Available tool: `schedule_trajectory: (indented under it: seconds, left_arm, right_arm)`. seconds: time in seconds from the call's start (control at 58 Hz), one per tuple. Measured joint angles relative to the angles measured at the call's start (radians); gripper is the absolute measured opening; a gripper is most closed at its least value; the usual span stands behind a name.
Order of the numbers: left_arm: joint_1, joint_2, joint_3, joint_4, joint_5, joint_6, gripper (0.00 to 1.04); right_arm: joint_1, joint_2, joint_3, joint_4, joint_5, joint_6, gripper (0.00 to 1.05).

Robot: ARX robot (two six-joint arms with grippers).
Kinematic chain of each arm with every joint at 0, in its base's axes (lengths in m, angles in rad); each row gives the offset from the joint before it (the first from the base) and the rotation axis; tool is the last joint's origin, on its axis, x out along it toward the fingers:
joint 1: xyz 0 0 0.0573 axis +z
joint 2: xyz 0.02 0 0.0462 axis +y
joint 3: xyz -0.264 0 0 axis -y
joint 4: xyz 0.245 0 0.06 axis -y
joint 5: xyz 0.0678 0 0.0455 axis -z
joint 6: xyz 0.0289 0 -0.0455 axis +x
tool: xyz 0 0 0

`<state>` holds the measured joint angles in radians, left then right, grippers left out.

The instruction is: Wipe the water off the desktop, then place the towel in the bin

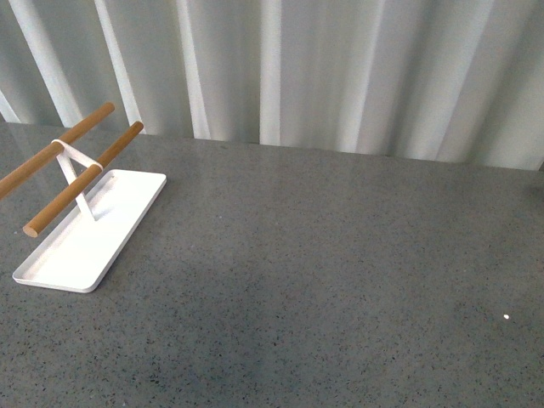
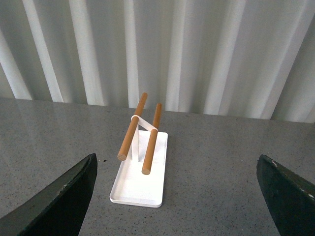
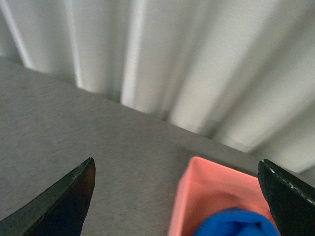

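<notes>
The dark grey speckled desktop (image 1: pixel 323 255) fills the front view; neither arm shows there. In the right wrist view the bright blue towel (image 3: pixel 236 223) lies inside a pink bin (image 3: pixel 197 189) on the desktop (image 3: pixel 74 128). My right gripper (image 3: pixel 177 206) is open and empty above the bin's near edge, with the towel below and between its fingers (image 3: pixel 66 196). My left gripper (image 2: pixel 177 196) is open and empty above the desktop (image 2: pixel 216 162), facing the white tray (image 2: pixel 140 189).
A white rectangular tray (image 1: pixel 76 246) with a rack of two wooden bars (image 1: pixel 81 178) stands at the left of the desktop. White curtains (image 1: pixel 340 68) hang along the far edge. A small bright speck (image 1: pixel 507 317) lies at the right.
</notes>
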<state>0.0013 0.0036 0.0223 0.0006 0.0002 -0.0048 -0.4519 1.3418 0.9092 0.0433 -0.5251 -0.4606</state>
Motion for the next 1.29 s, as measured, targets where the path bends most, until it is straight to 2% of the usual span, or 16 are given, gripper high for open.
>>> schedule_trajectory:
  seconds: [0.121, 0.207, 0.38, 0.397, 0.431, 0.466, 0.518, 0.569, 0.707, 0.794, 0.949, 1.294]
  left_arm:
    - [0.0, 0.0, 0.0, 0.0, 0.0, 0.0, 0.98]
    - [0.0, 0.0, 0.0, 0.0, 0.0, 0.0, 0.98]
    - [0.0, 0.0, 0.0, 0.0, 0.0, 0.0, 0.98]
    - [0.0, 0.0, 0.0, 0.0, 0.0, 0.0, 0.98]
    - [0.0, 0.0, 0.0, 0.0, 0.0, 0.0, 0.98]
    - [0.0, 0.0, 0.0, 0.0, 0.0, 0.0, 0.98]
    - [0.0, 0.0, 0.0, 0.0, 0.0, 0.0, 0.98]
    - [0.0, 0.0, 0.0, 0.0, 0.0, 0.0, 0.98]
    - [0.0, 0.0, 0.0, 0.0, 0.0, 0.0, 0.98]
    - [0.0, 0.0, 0.0, 0.0, 0.0, 0.0, 0.98]
    - [0.0, 0.0, 0.0, 0.0, 0.0, 0.0, 0.98]
    - [0.0, 0.0, 0.0, 0.0, 0.0, 0.0, 0.98]
  right_arm:
    - [0.11, -0.136, -0.148, -0.025, -0.003, -0.043, 0.98]
    - [0.185, -0.241, -0.244, -0.066, -0.04, -0.066, 0.98]
    - [0.271, -0.407, -0.328, -0.147, -0.06, -0.088, 0.98]
    - [0.28, -0.426, -0.34, -0.135, -0.037, -0.074, 0.97]
    - [0.306, -0.46, -0.386, -0.036, 0.058, -0.021, 0.92]
    - [0.336, -0.505, -0.461, 0.123, 0.21, 0.068, 0.85]
    - [0.344, -0.544, -0.537, 0.281, 0.333, 0.188, 0.76]
    - [0.344, -0.569, -0.583, 0.376, 0.401, 0.278, 0.68]
    - [0.359, -0.627, -0.66, 0.42, 0.433, 0.397, 0.44]
    - [0.417, -0.658, -0.7, 0.42, 0.503, 0.416, 0.3]
    - [0.449, -0.728, -0.756, 0.412, 0.51, 0.425, 0.03]
    - [0.449, -0.869, -0.834, 0.349, 0.513, 0.434, 0.03]
